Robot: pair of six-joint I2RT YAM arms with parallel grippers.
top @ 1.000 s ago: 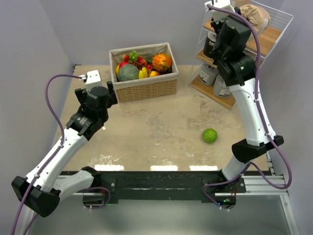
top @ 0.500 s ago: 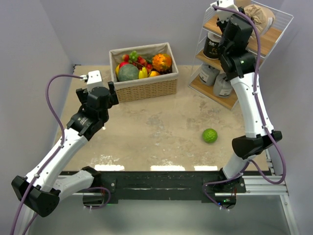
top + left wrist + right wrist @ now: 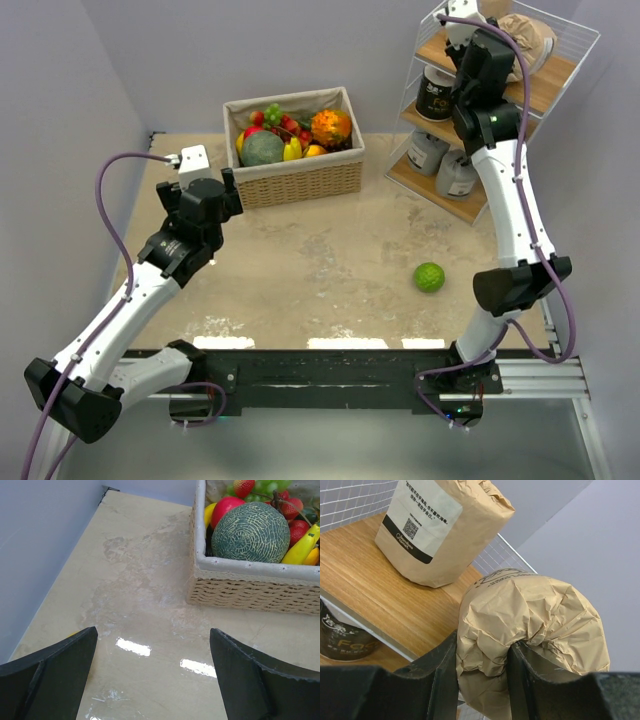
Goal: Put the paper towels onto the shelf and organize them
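Observation:
My right gripper is shut on a crumpled kraft tan paper towel roll, at the top tier of the white wire shelf. The held roll shows beside the wrist in the top view. Another tan roll with a white label stands on the top wooden board. A black roll sits on the middle tier and two grey rolls on the bottom one. My left gripper is open over bare table, far from the shelf.
A wicker basket full of fruit stands at the back centre; its wall is just ahead of my left gripper. A green lime lies on the table right of centre. Grey walls close in both sides.
My right arm has reached a little lower and further right toward the top tier, still gripping the tan roll. The left arm has not moved.

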